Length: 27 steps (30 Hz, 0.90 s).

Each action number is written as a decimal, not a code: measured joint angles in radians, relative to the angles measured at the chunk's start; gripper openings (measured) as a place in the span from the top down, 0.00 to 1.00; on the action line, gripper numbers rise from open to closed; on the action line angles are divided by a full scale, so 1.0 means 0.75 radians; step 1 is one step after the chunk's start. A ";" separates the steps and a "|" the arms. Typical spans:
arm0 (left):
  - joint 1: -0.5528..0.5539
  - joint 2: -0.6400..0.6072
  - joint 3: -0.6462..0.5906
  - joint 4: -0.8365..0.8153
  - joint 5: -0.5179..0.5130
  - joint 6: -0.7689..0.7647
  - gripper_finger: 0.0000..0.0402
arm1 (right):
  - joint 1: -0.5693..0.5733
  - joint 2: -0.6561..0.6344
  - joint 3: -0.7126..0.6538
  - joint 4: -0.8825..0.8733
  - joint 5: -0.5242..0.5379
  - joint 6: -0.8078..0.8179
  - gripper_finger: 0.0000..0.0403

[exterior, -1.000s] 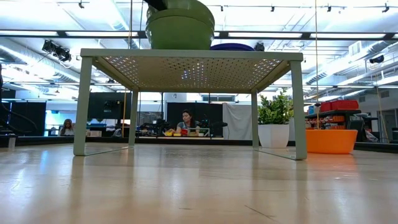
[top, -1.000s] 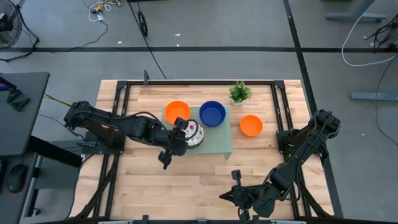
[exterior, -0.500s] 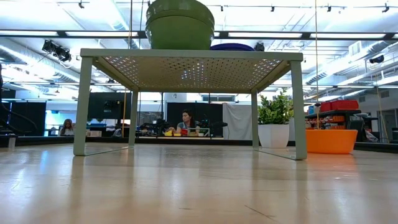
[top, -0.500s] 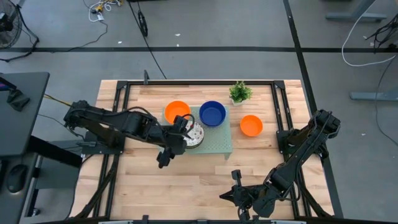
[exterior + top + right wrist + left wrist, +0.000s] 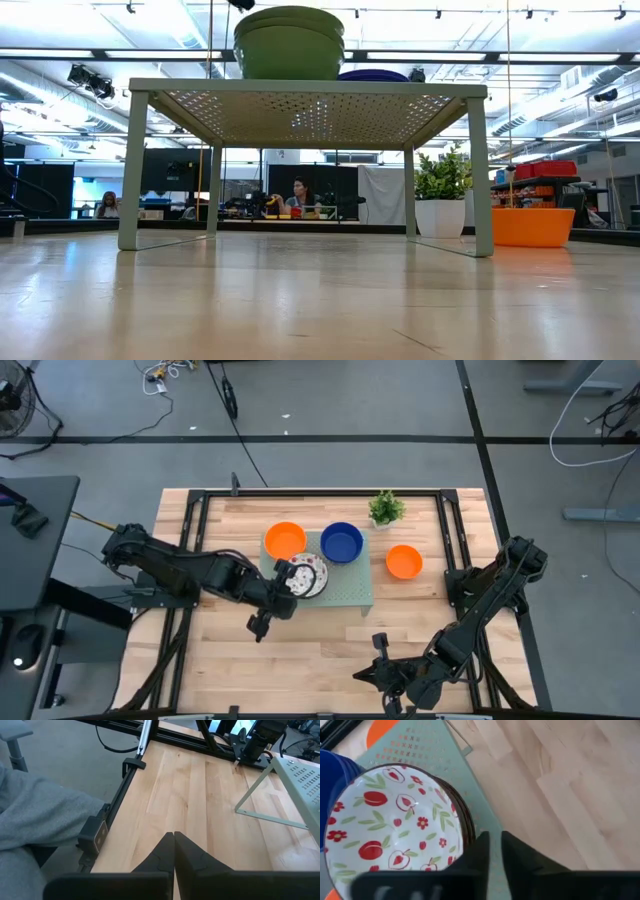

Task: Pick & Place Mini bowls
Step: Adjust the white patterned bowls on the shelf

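Note:
A white mini bowl with red speckles (image 5: 395,820) sits on top of a stack on the pale green tray (image 5: 352,592). In the low view the stack shows as green-sided bowls (image 5: 290,42). A dark blue bowl (image 5: 342,542) stands on the tray's far part. One orange bowl (image 5: 285,541) is at the tray's far left corner, another (image 5: 404,561) on the table to its right. My left gripper (image 5: 290,586) hovers just beside the speckled bowl's near-left rim, its fingers (image 5: 481,845) a narrow gap apart with nothing between them. My right gripper (image 5: 173,837) waits shut near the table's near edge.
A small potted plant (image 5: 386,508) stands at the far edge behind the tray. The tray stands on thin legs (image 5: 130,170) above the wood. Black frame rails (image 5: 135,765) border the table. Grey cloth (image 5: 35,815) shows beyond the edge in the right wrist view.
My left gripper has drawn back from over the speckled bowl toward the table's near-left and now stands apart from it. The top bowl of the stack has settled lower onto the one beneath.

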 joint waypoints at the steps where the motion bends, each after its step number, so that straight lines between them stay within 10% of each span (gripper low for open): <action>1: 0.004 0.001 0.000 -0.001 0.000 0.011 0.91 | 0.000 0.000 0.000 0.001 0.000 0.000 0.98; 27: -0.013 -0.172 -0.251 -0.139 -0.185 -0.366 0.99 | 0.000 0.000 -0.001 0.009 0.000 0.000 0.98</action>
